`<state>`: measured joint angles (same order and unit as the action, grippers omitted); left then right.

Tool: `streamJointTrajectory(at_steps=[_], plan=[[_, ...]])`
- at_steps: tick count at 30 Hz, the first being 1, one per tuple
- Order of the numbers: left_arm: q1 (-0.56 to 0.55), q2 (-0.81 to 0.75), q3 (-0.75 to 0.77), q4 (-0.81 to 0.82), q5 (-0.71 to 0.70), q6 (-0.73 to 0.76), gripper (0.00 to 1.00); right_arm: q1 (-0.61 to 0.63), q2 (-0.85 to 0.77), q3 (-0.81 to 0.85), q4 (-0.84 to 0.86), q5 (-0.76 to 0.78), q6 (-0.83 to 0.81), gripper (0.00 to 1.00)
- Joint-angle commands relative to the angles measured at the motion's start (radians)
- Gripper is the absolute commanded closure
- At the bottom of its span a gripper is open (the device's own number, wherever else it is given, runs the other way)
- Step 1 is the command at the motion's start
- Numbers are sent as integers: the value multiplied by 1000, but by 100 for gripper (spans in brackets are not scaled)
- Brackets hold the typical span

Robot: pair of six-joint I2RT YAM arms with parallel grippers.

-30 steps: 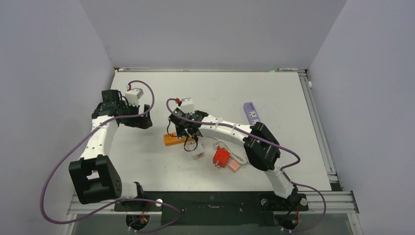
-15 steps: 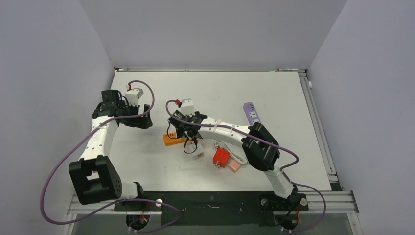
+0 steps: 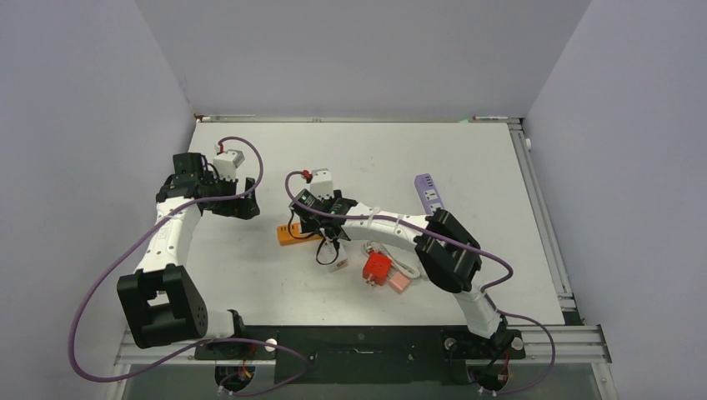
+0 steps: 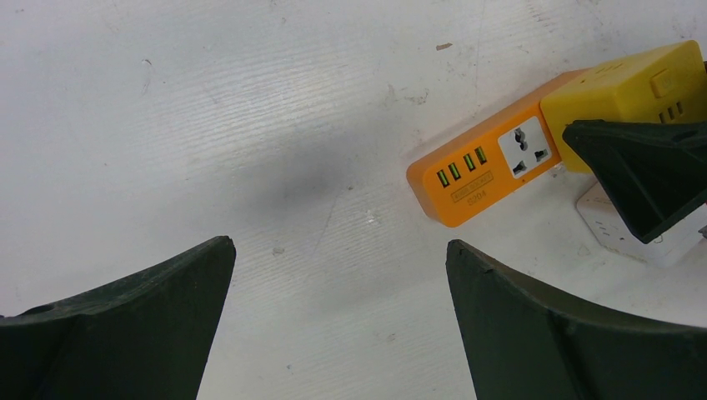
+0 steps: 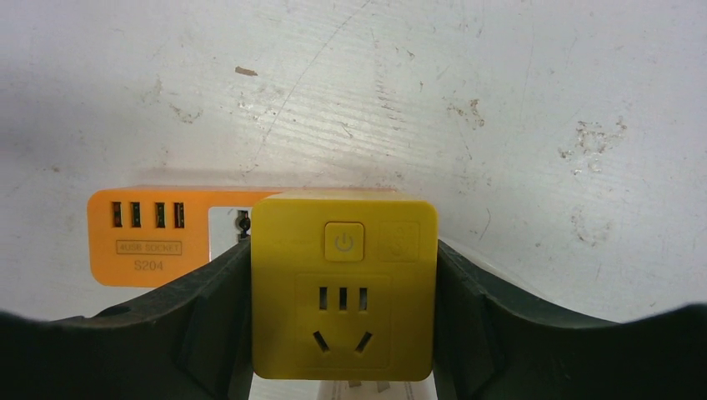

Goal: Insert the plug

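Gripping yellow plug (image 5: 343, 283) in right fingers (image 5: 196, 325) | against orange socket strip (image 5: 150, 237) | left fingers (image 4: 125, 333) wide apart

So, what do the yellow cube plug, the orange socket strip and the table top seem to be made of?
Yellow cube plug: probably moulded plastic, matte, with even colour and a moulded power button.
Orange socket strip: likely the same kind of plastic, smooth, with a printed label.
Table top: hard white surface, painted or laminated, I cannot tell; scratched and scuffed.
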<state>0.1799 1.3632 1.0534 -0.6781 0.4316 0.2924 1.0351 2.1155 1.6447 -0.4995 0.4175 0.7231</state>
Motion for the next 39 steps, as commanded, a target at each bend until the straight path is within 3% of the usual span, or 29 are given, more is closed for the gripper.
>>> streamJointTrajectory(at_steps=[1, 13, 15, 17, 20, 28, 35, 37, 39], plan=[[7, -26, 35, -3, 29, 4, 4, -13, 136, -105, -58, -164, 29, 95], [7, -35, 65, -15, 26, -6, 4, -9, 220, 135, -178, -148, 29, 93], [8, -40, 66, -18, 22, -4, 4, -9, 217, 159, -184, -155, 29, 84], [7, -43, 72, -23, 19, -3, 4, -7, 210, 183, -183, -165, 26, 67], [7, -47, 81, -29, 14, -2, 4, -10, 212, 235, -190, -194, 18, 49], [15, -61, 122, -65, -5, 6, 4, -11, 304, 451, -257, -255, 2, 36], [36, -93, 125, -62, 6, 14, 4, -18, 274, 472, -267, -268, 3, 1], [36, -95, 129, -64, 11, 10, 4, -29, 248, 487, -276, -264, -3, 9], [37, -89, 136, -69, 13, 7, 4, -45, 215, 507, -285, -269, -10, 10]])
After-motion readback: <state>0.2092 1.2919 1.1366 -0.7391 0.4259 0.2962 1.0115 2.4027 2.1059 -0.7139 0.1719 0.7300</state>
